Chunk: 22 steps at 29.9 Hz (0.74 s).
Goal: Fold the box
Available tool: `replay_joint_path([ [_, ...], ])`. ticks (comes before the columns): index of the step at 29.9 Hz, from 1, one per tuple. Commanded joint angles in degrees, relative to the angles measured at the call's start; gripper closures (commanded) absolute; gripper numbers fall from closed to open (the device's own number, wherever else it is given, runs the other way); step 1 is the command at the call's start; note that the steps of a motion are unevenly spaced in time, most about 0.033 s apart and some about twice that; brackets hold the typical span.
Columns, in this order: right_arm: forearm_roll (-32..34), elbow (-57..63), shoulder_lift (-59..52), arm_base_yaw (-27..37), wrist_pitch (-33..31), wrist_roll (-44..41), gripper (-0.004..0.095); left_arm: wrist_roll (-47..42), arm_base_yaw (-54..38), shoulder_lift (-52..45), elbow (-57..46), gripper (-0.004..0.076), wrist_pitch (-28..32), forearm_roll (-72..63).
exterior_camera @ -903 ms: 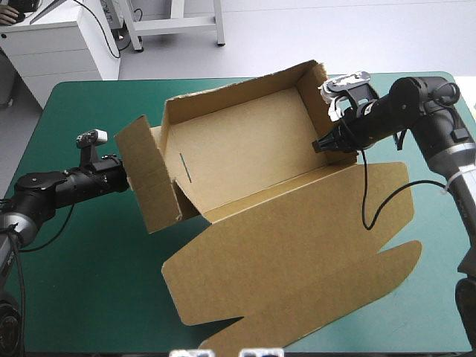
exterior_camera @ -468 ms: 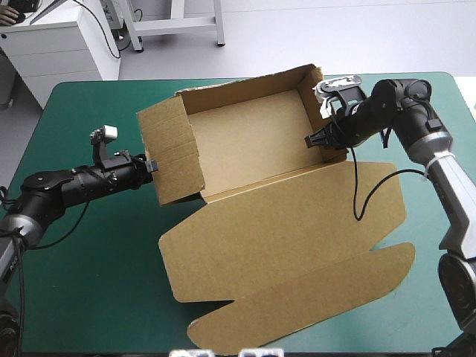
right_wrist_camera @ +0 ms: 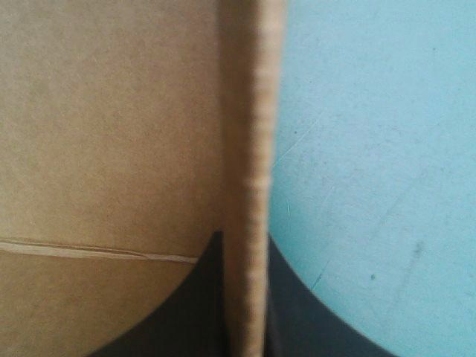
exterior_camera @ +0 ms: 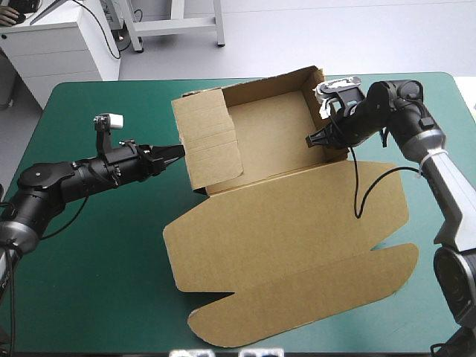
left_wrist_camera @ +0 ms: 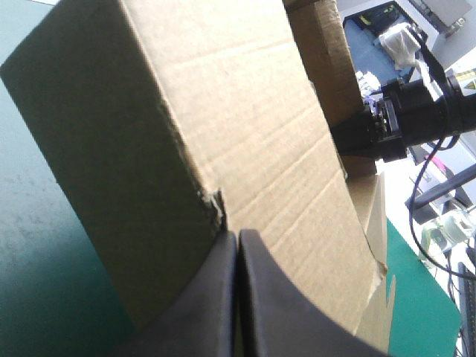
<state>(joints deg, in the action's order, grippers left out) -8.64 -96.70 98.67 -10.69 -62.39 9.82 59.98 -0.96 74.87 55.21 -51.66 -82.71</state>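
Note:
The brown box [exterior_camera: 268, 137] stands as an open tray at the middle of the table, its lid [exterior_camera: 297, 253] flat toward the near edge. Its left end flap [exterior_camera: 210, 145] stands raised and leans in over the tray. My left gripper [exterior_camera: 177, 152] is shut, its tip pressed against that flap's outer face. In the left wrist view the gripper [left_wrist_camera: 238, 236] forms one pointed arch against the board [left_wrist_camera: 223, 126]. My right gripper [exterior_camera: 314, 141] is shut on the box's right wall. The right wrist view shows the wall's edge [right_wrist_camera: 253, 149] between the black fingers [right_wrist_camera: 286, 297].
The lid's tabbed edge [exterior_camera: 223, 335] reaches close to the table's near edge. The teal-green cover [exterior_camera: 97, 253] shows left of the lid, under my left arm, and right of the box [right_wrist_camera: 372, 149].
The left end flap has swung up from outside the box and now leans in over the tray. My left gripper followed it to the right. The right gripper has kept its hold and barely moved.

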Motion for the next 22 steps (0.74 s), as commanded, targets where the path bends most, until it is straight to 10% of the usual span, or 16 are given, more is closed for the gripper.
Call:
replay_joint_path([
  [1,-1.0,-2.1,-2.8,0.4,2.4,-0.3,0.0922,-0.3,0.4,-1.7,1.9,0.0732,-1.2,-3.8],
  [9,-1.0,-2.1,-2.8,0.4,2.1,-0.3,0.0922,-1.6,0.4,-1.7,1.9,0.0674,1.4,-1.9],
  [18,-1.0,-2.1,-2.8,0.4,1.8,-0.3,0.0922,-5.7,0.4,-1.7,1.9,0.0226,1.2,-1.1],
  [22,-1.0,-2.1,-2.8,0.4,1.4,-0.3,0.0922,-9.5,0.4,-1.7,1.9,0.0188,1.2,-0.9],
])
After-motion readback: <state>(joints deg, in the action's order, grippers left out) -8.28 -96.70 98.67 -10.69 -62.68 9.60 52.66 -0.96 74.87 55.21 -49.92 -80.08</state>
